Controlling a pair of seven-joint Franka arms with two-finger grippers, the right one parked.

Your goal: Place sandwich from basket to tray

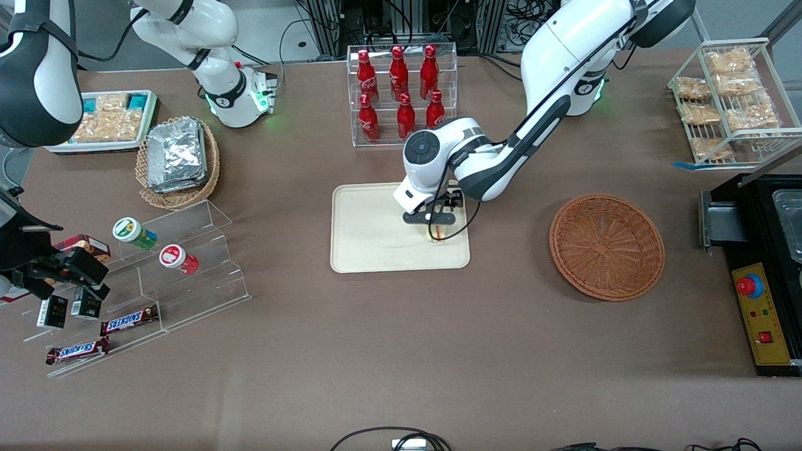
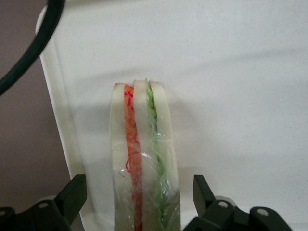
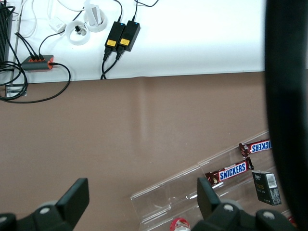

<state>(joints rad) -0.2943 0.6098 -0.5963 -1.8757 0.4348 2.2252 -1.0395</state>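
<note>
sandwich (image 2: 143, 163): 1, standing on edge on the tray, at its end nearer the basket
tray (image 1: 366, 232): 1, cream, mid-table
basket (image 1: 606, 246): 1, reddish-brown, toward the working arm's end, nothing in it
gripper (image 1: 437, 229): low over the tray, fingers (image 2: 72, 197) spread either side of the sandwich, gaps both sides, not touching it
cola bottles (image 1: 400, 88): 6, red, in clear rack farther from the camera than the tray
</note>
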